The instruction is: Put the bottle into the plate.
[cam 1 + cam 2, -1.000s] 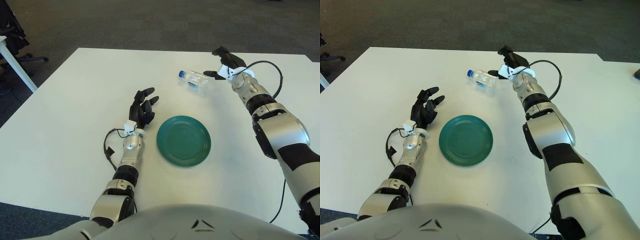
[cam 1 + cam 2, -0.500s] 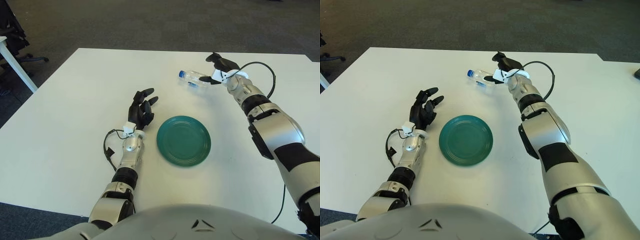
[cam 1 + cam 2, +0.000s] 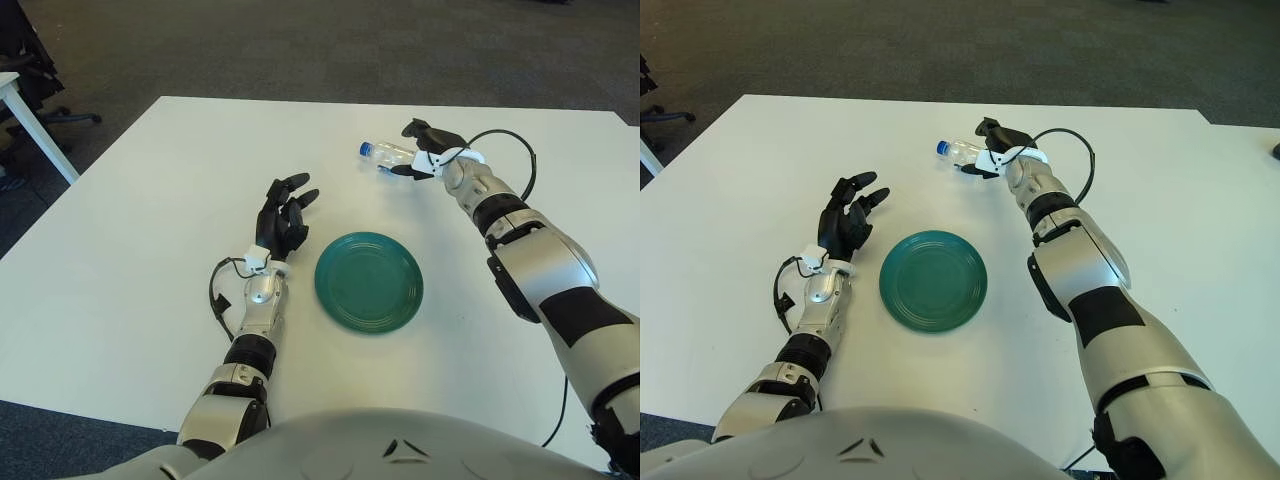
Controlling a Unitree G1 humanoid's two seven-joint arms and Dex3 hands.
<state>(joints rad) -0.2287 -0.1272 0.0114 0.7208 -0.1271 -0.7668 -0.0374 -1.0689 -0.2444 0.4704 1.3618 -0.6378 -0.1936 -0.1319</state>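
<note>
A clear plastic bottle [image 3: 386, 155] with a blue cap lies on its side on the white table, behind the round teal plate [image 3: 368, 282]. My right hand [image 3: 412, 150] is at the bottle's base end. One finger arches over the bottle and another sits below it, so the hand straddles the bottle, still spread. The bottle lies flat on the table. My left hand [image 3: 286, 208] shows just left of the plate, its black fingers spread and holding nothing.
The white table [image 3: 130, 230] fills most of the view, with dark carpet beyond its far edge. At the far left are an office chair [image 3: 30, 60] and another white table's leg [image 3: 40, 140]. A black cable [image 3: 510, 150] loops off my right wrist.
My right hand has moved left along the table, from beside the bottle's base to straddling it. The bottle, the plate and my left hand have stayed where they were.
</note>
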